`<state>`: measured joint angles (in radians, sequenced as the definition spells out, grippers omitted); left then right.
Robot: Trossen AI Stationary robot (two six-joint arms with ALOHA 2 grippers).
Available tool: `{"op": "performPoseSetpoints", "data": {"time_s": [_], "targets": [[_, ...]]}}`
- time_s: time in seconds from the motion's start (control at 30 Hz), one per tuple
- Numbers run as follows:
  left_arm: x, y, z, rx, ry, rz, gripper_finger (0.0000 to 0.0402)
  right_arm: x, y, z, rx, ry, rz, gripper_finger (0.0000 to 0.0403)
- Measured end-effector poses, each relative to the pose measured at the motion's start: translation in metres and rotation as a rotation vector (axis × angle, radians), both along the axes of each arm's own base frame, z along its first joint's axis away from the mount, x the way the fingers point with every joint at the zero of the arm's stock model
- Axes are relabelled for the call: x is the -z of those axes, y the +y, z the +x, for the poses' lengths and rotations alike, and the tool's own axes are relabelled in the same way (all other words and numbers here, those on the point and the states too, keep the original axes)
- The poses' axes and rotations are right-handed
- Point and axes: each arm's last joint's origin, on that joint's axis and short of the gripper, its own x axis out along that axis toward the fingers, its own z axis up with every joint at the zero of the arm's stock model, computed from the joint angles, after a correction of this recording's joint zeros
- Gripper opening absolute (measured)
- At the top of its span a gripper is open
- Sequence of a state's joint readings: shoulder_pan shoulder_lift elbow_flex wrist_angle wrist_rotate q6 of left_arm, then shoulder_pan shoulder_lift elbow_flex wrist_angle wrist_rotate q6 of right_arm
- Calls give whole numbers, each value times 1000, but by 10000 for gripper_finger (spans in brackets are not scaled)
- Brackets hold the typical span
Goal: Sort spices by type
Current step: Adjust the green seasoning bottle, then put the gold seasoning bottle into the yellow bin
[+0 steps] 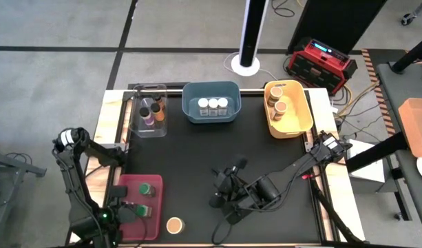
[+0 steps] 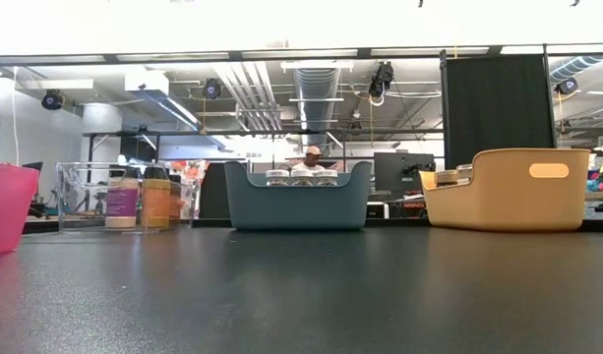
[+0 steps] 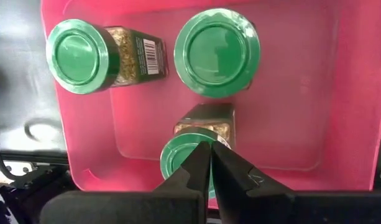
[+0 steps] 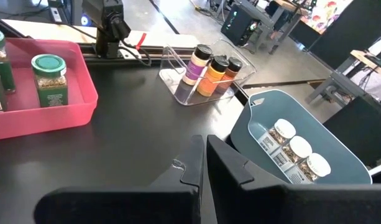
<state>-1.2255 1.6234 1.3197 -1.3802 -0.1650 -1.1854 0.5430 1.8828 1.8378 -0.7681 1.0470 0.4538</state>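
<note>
Three green-lidded spice jars stand upright in the red bin at the table's near left. Two of the jars are in plain sight. The third jar is partly hidden behind my left gripper, which points down over it, shut. A tan-lidded jar stands alone on the table beside the red bin. My right gripper hangs shut over the black table's middle, with nothing in it. My left gripper's shut fingertips stand in front of the third jar's green lid, coming from above. I cannot tell whether they touch the lid or hang over it.
Along the far edge stand three bins. The clear bin holds dark-lidded jars, the blue bin white-lidded jars, and the yellow bin tan-lidded jars. Bare black tabletop lies between the bins and the grippers.
</note>
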Motion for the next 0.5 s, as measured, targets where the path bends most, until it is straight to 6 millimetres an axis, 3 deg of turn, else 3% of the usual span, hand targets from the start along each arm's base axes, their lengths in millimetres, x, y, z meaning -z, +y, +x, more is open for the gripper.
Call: {"op": "performPoseSetpoints", "data": {"time_s": [0.5], "targets": [[-13,-2,1,14,-42,-8,0,0,0,0,3,-8,8,13]]}}
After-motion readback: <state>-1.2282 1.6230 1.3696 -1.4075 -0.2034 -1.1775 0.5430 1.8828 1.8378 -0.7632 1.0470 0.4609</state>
